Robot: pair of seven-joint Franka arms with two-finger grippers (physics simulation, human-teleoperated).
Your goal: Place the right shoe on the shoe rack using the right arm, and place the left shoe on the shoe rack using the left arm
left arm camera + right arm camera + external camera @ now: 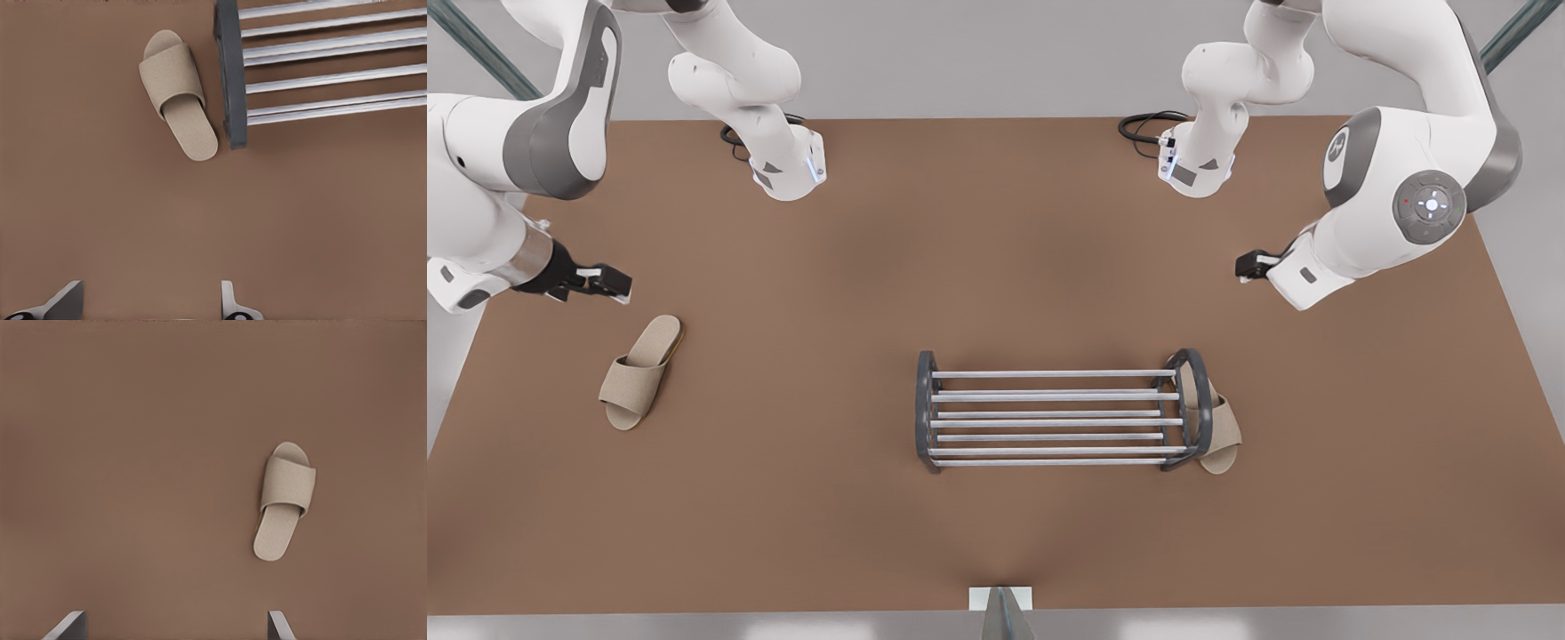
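slippers (283, 501) judged light and soft, best taken by the strap. left gripper (150, 303) and right gripper (177, 625) are shown open, empty.

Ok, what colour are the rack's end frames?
Dark grey end frames on the shoe rack; clearest in the left wrist view.

Bright, even, diffuse light from above across the brown table (783, 498), with soft-edged shadows throughout. Faint, broad darkening of the tabletop toward 12 o'clock from the shoe rack (1054, 418), and a small dim patch at 6 o'clock by the near edge. Pale highlights along the rack's silver bars. Thin, dark contact shadow hugging the left shoe (179, 93) and the right shoe (285, 500). Gentle grey shading on the white arms (1405, 178). Washed-out bright smears on the floor strip at 5 and 7 o'clock of the front view. Flat, uniform brown in both wrist views, bars straight right up to the edge.
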